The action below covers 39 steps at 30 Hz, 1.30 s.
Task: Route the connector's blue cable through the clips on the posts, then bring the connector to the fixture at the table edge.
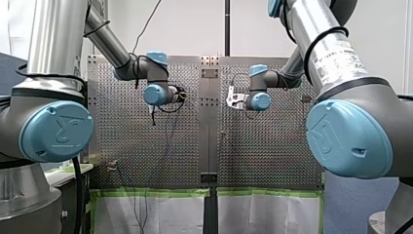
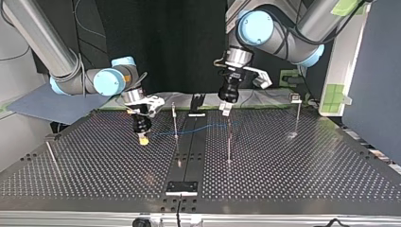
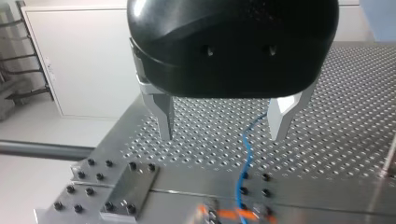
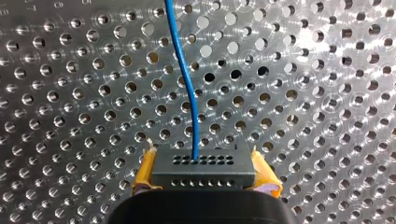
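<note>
My right gripper (image 4: pixel 204 184) is shut on the dark grey connector (image 4: pixel 204 167), its yellow pads (image 4: pixel 144 172) pressing on both ends. The blue cable (image 4: pixel 187 79) leaves the connector and runs ahead over the perforated plate. In the top view my right gripper (image 2: pixel 143 139) hangs low at the left, and the blue cable (image 2: pixel 203 127) stretches from it past two thin posts (image 2: pixel 175 120) toward my left gripper (image 2: pixel 226 111). My left gripper (image 3: pixel 224 126) is open, metal fingers (image 3: pixel 164 119) apart, with the cable (image 3: pixel 246 154) lying below between them, untouched.
More posts stand at the top view's right (image 2: pixel 297 116) and left (image 2: pixel 51 157). A black bracket (image 2: pixel 196 102) sits at the far end of the centre rail, and a bolted plate (image 2: pixel 182 187) sits at its near edge. A bolted metal block (image 3: pixel 126 186) lies below my left gripper.
</note>
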{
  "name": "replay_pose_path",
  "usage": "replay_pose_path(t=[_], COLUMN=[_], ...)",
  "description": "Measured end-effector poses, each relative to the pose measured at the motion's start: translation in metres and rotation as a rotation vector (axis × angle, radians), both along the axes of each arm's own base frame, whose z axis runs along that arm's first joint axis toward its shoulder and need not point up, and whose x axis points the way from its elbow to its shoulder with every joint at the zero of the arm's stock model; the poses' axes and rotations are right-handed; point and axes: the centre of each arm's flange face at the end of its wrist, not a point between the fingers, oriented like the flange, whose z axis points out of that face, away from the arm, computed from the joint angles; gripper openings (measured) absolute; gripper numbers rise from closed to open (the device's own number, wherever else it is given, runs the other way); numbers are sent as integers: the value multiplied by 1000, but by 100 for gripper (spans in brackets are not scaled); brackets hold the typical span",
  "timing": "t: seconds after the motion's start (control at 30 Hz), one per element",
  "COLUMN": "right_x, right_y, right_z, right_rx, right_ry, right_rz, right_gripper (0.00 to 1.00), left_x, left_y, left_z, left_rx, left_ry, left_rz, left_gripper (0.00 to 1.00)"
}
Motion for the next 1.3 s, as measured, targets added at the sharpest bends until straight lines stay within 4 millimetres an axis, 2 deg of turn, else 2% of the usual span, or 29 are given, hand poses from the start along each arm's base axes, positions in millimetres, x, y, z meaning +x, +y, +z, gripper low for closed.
replay_pose_path(t=[0.23,0.8,0.93,1.3], right_x=[0,2,3,3], right_y=[0,2,3,4], right_z=[0,0,-1,-1], right_rx=[2,3,4,8], right_ry=[1,2,3,5], right_rz=[0,6,6,8], right_gripper=[16,16,16,16], left_x=[-3,-7,-1,17], left_y=[-26,-97,-98,-80], left_z=[9,-12,-8,1], left_rx=[42,136,128,117], left_ry=[2,81,75,71], left_rz=[5,17,53,195], left_gripper=[100,100,100,100])
